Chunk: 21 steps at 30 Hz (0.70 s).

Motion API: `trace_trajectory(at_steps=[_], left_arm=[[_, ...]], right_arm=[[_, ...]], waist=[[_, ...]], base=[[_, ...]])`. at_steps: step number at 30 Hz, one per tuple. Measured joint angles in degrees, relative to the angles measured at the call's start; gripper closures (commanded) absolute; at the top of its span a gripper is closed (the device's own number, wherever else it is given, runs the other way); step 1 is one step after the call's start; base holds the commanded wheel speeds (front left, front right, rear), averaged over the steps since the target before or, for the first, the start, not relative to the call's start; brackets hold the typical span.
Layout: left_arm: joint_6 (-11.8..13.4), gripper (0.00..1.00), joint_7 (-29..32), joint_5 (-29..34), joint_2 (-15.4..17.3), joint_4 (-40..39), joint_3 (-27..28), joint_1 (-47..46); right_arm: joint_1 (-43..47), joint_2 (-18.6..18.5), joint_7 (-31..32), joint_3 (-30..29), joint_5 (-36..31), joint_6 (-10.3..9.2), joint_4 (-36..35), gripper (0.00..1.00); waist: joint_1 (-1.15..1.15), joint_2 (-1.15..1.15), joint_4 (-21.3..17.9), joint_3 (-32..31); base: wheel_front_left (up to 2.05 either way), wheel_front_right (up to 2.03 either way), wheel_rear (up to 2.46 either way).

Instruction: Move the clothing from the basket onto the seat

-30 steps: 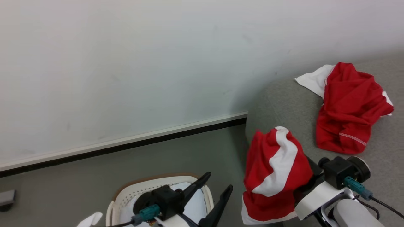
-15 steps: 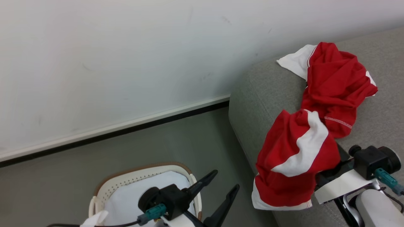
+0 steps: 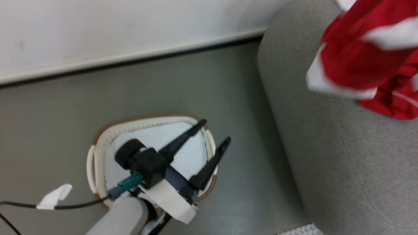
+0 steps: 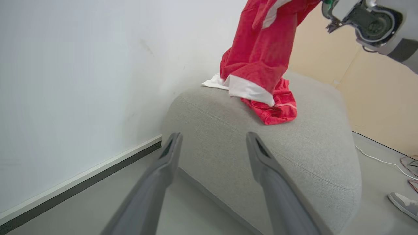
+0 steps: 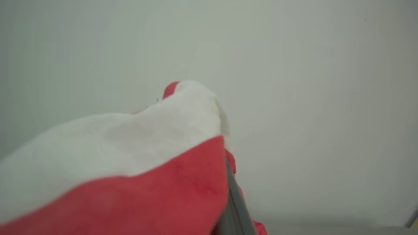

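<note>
L gripper (image 3: 216, 130): spread, empty;
R gripper (image 4: 333, 14): clamped on the clothing (image 4: 258, 62), we judge (tips cloth-covered);
Handling: light, limp; we'd pinch a bunched fold

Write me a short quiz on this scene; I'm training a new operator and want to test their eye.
1. True or false: the left gripper is open.
2. What lies inside the basket? A) a red shirt B) a white liner C) a grey cushion
3. Short answer: what does the hanging red clothing hang over?

Key: 1 true. 2 B. 3 the grey seat.
</note>
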Motion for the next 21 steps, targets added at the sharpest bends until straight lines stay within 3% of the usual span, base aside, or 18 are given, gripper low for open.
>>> trace_trajectory(at_steps=[3,8,13,16,21], left_arm=[[0.0,0.0,-1.0,-0.1,0.8,-0.9,1.4,-1.4],[-0.1,0.0,-2.2,-0.3,2.8,-2.1,2.5,-2.7],[-0.3,0.0,-2.5,-0.6,4.3,-4.0,3.1,-3.5],[-0.3,0.0,-2.4,-0.8,4.9,-4.7,3.8,-3.9],[0.1,0.0,-1.9,-0.7,5.9,-5.1,3.8,-4.0]], right_arm=[[-7.2,-2.3,3.7,-8.3,-0.6,0.0,1.0,1.0],[-17.2,-6.8,8.6,-19.3,-7.1,0.0,3.2,1.0],[-19.7,-8.6,11.2,-28.5,-15.6,0.0,5.3,1.0],[-19.1,-5.6,10.6,-34.9,-19.8,0.0,7.4,1.0],[-15.9,3.9,5.7,-45.2,-26.1,0.0,11.8,1.0]], waist=[[0.0,0.0,1.5,4.1],[0.0,0.0,4.1,10.3],[0.0,0.0,6.8,15.0],[-0.01,0.0,7.9,17.6],[-0.01,0.0,8.7,20.6]], base=[[0.0,0.0,0.0],[0.0,0.0,0.0],[0.0,0.0,0.0],[0.0,0.0,0.0],[0.0,0.0,0.0]])
